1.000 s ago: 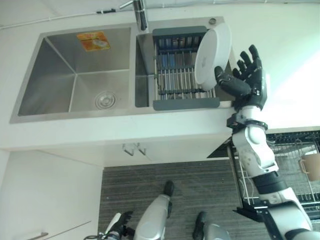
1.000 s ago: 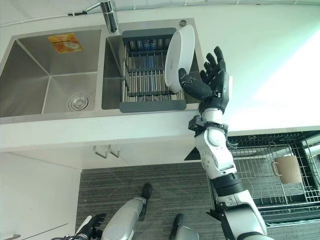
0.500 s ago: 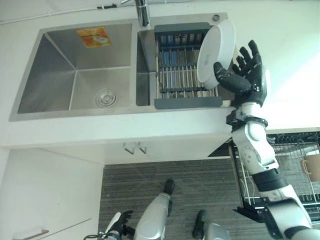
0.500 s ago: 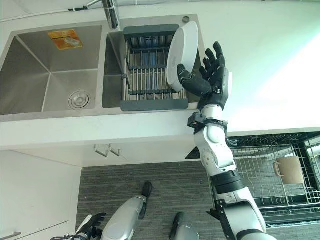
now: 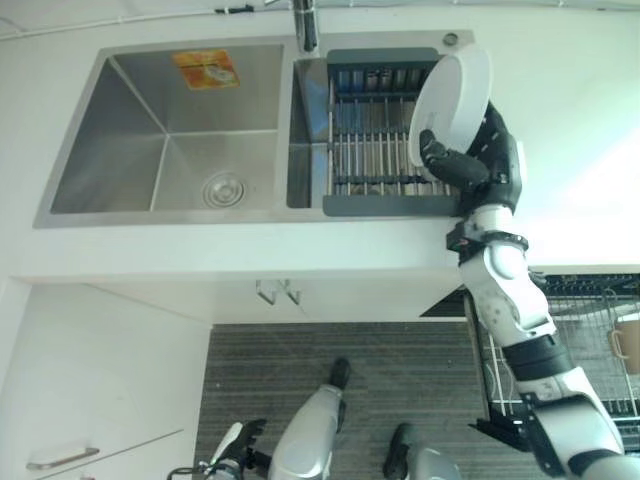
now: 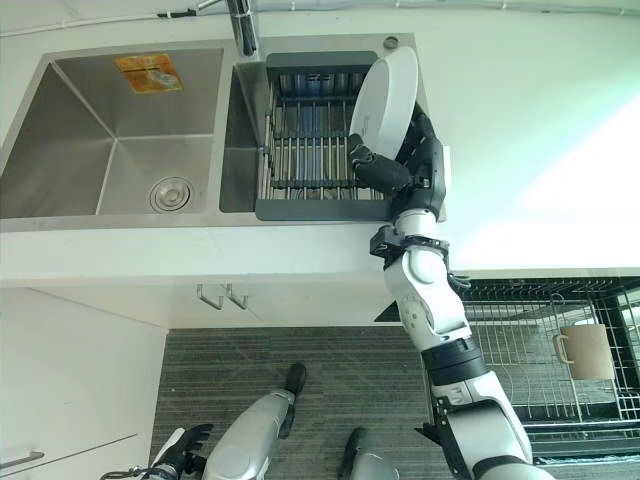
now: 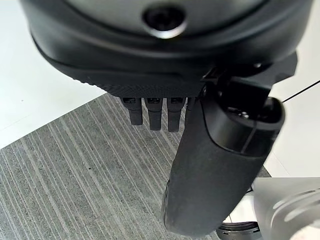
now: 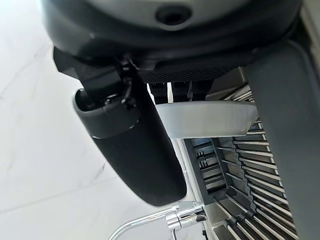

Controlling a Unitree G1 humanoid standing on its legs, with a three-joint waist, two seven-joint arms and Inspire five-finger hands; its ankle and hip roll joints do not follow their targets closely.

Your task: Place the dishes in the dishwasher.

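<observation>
A white plate (image 5: 455,100) stands on edge, leaning at the right end of the grey drying rack (image 5: 375,150) in the sink's right basin. My right hand (image 5: 492,165) is at the plate's lower right. Its thumb (image 8: 135,150) lies across the plate's front face and its fingers reach behind the plate, so the rim (image 8: 200,119) sits between them, not yet pinched. My left hand (image 5: 238,450) hangs low over the striped floor, fingers relaxed and holding nothing.
The steel sink's left basin (image 5: 170,130) has a drain and a sticker on its back wall. A faucet (image 5: 305,25) stands behind the divider. Below the counter at the right, a pulled-out dishwasher rack (image 6: 540,340) holds a beige mug (image 6: 585,350).
My right hand has moved in from beside the plate, its spread fingers slipping behind it and the thumb closing on the front. The camera has shifted slightly.
</observation>
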